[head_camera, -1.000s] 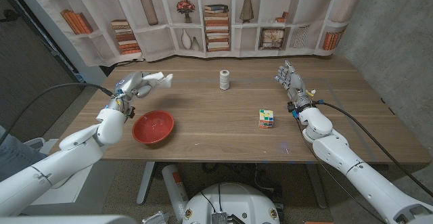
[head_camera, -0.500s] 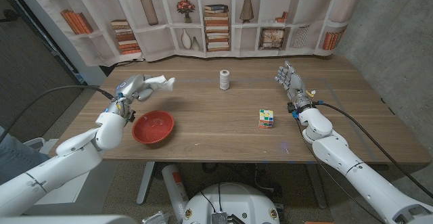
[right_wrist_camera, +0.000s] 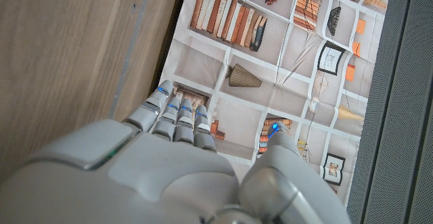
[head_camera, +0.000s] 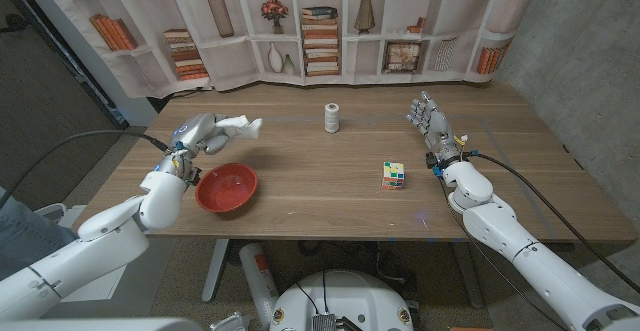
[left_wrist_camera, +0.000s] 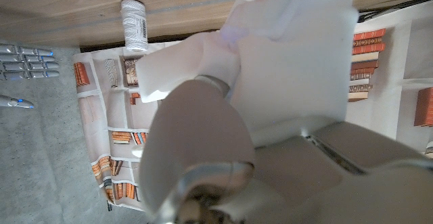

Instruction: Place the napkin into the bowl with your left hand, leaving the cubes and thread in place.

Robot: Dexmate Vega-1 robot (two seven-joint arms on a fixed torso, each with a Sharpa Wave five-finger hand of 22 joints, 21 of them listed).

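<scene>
White napkin is gripped in the left robot hand, raised just behind the red bowl, seemingly to drop it inside, while the right robot hand waits open, well apart from the bowl.

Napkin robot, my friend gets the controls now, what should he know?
Left hand holds the white napkin up above the table, just behind the red bowl.
Right hand is open, holding nothing, fingers forward.
Thread spool and cube sit untouched.
Done: napkin picked up.
Left: bring it over the bowl, let go.
</scene>
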